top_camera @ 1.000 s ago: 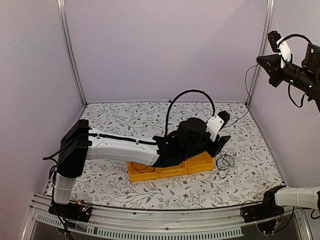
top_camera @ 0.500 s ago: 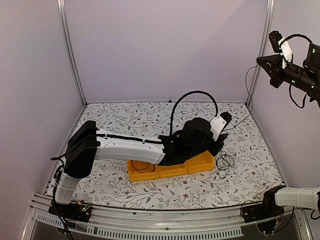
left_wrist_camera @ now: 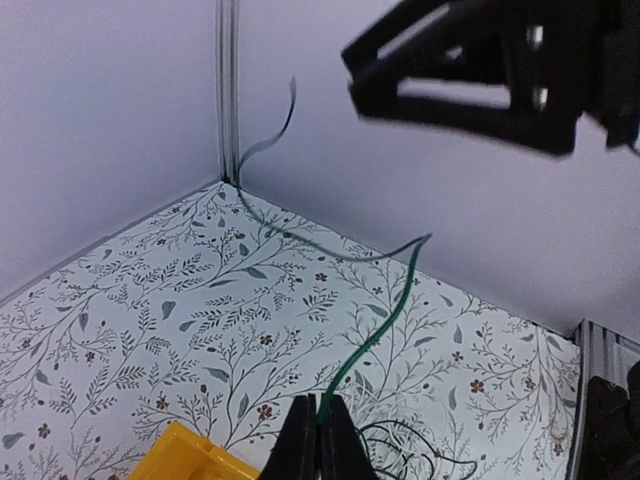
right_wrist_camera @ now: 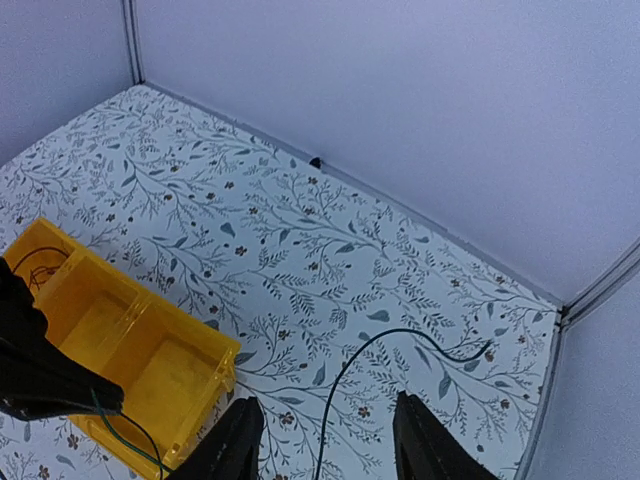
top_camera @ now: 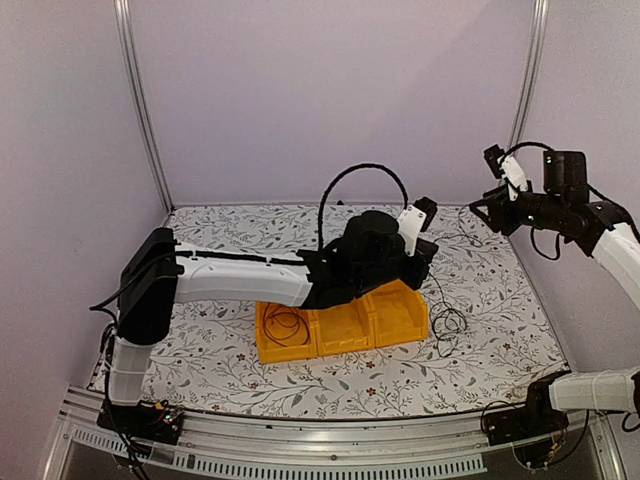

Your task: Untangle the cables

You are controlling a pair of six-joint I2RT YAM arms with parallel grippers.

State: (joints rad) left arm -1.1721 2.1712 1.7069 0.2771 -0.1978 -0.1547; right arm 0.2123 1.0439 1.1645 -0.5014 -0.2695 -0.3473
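Observation:
My left gripper [left_wrist_camera: 318, 408] is shut on a thin green cable [left_wrist_camera: 385, 325], which climbs away from the fingers over the patterned table. A loose tangle of dark cables [top_camera: 447, 322] lies on the table right of the yellow bin [top_camera: 400, 322]; the left gripper [top_camera: 427, 252] hovers above the bin's right end. My right gripper [right_wrist_camera: 326, 400] is open, high at the right [top_camera: 478, 207]. A thin black cable [right_wrist_camera: 365, 355] runs between its spread fingers without being pinched. More dark cable is coiled in the bin's left compartment [top_camera: 285, 325].
The yellow bin has three compartments; its middle and right ones look bare. The black cable's far end [left_wrist_camera: 262, 150] curls up near the back corner post. Cell walls and metal posts close in the back and sides.
The right arm has dropped from the upper right corner and its gripper has opened. The left gripper has shut on the green cable and shifted a little, level, above the bin.

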